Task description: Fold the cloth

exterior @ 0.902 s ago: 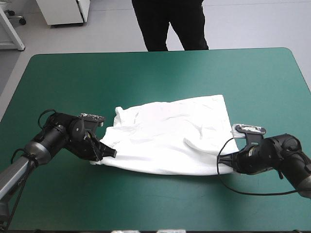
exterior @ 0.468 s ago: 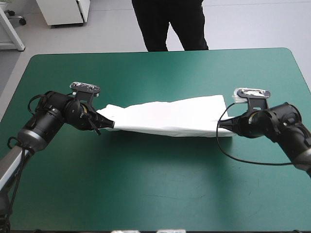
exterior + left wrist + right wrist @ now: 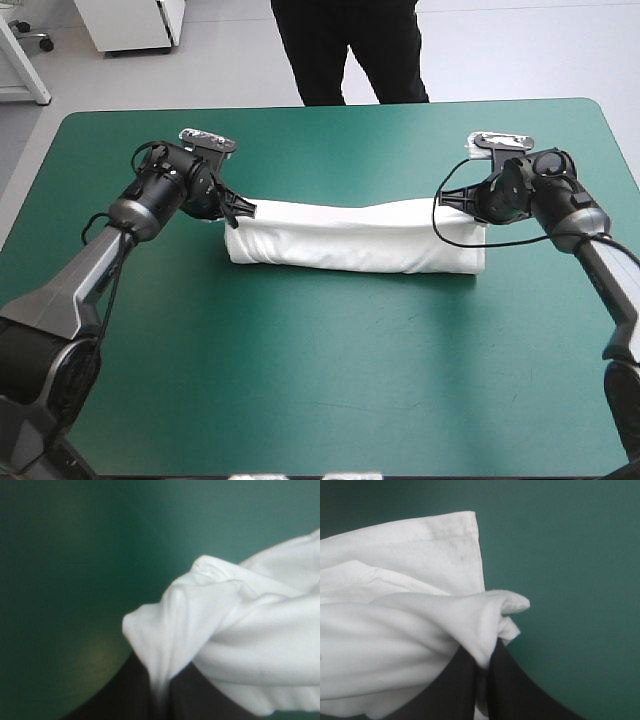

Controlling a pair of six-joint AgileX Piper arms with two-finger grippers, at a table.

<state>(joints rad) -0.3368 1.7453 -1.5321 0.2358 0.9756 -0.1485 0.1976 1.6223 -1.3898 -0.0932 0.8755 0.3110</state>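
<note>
The white T-shirt (image 3: pixel 352 235) lies across the middle of the teal-green table as a long narrow folded band. My left gripper (image 3: pixel 243 209) is shut on the T-shirt's left end at its far edge. In the left wrist view a white bunch of fabric (image 3: pixel 200 615) rises from between the closed black fingers (image 3: pixel 135 690). At the band's right end my right gripper (image 3: pixel 462 203) is shut on the far corner. The right wrist view shows cloth (image 3: pixel 420 625) pinched between its fingers (image 3: pixel 505 690), with a hemmed layer (image 3: pixel 445 540) lying flat beyond.
Teal-green cover (image 3: pixel 330 380) stretches between the T-shirt and the table's near edge, and more lies beyond the band toward the far edge (image 3: pixel 330 108).
Both grippers have carried the T-shirt's near edge away from me and over to the far side. The spread shirt has become a narrow folded band.
</note>
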